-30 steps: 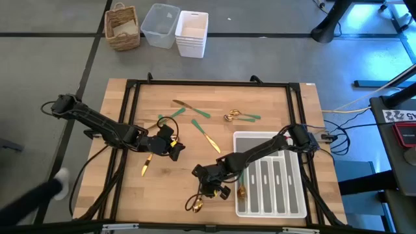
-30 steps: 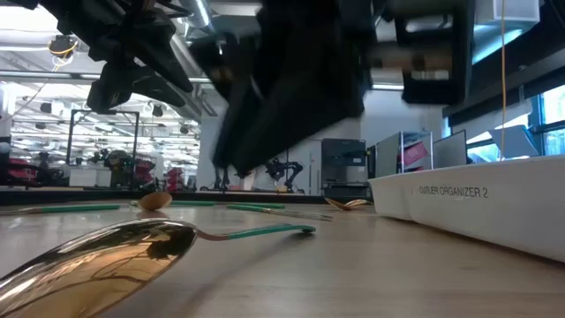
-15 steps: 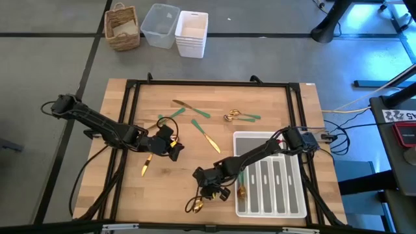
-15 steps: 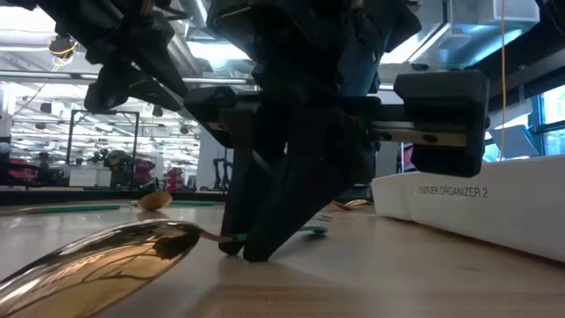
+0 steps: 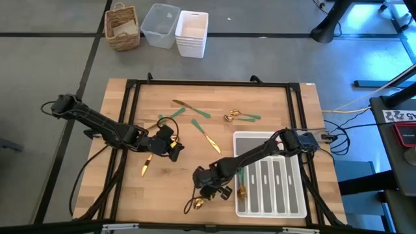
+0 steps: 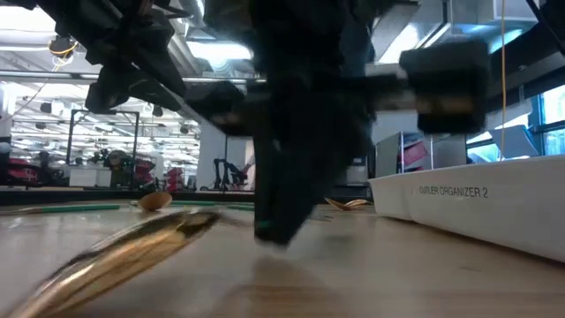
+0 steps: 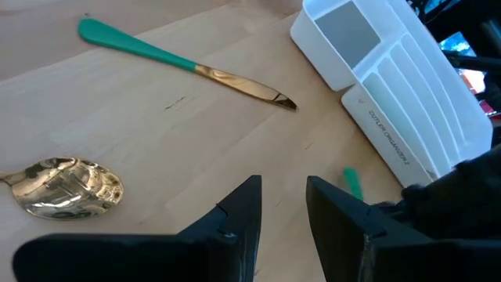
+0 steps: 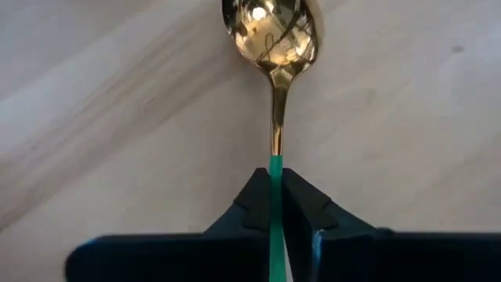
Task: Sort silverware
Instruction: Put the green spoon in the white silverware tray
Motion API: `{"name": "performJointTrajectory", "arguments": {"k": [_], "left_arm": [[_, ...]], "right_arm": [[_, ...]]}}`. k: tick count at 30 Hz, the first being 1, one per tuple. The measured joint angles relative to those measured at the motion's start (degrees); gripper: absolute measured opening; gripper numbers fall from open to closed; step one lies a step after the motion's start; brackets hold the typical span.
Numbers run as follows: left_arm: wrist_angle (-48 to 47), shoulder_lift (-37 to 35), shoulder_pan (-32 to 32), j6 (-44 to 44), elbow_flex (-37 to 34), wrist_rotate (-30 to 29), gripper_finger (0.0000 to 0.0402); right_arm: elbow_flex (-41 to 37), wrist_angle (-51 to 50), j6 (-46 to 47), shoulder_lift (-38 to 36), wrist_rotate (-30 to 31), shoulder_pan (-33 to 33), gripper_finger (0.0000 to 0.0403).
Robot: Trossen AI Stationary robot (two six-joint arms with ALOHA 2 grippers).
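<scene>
A gold spoon with a green handle lies near the table's front edge, left of the white cutlery tray. My right gripper stands over it, shut on its handle. In the low view the spoon's bowl shows large and tilted. My left gripper hovers open at the table's left middle, with nothing between its fingers. Below it lie a spoon bowl and a green-handled knife. Several more pieces of silverware lie flat on the wood farther back. My right gripper pinches the spoon's green handle between its two fingers, at the end next to the gold neck. The fingers come steeply from above and stand across the handle. The bowl still rests on the wood, tilted.
A gold piece lies in the tray's left compartment. A wicker basket and two white bins stand on the floor beyond the far edge. A black frame rail runs round the tabletop. Bare wood lies between the two grippers.
My right gripper has come down onto the spoon near the front edge, tipped steeper, and shut on its green handle. The spoon, lying flat before, now shows its bowl tilted in the low view.
</scene>
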Motion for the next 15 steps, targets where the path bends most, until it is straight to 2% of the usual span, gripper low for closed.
{"name": "performJointTrajectory", "arguments": {"k": [15], "left_arm": [[-0.2,0.0,0.0,4.4,0.0,0.0,0.0095]], "right_arm": [[24.3,-39.9,-0.1,-0.4,-0.5,-0.8,0.0011]]}}
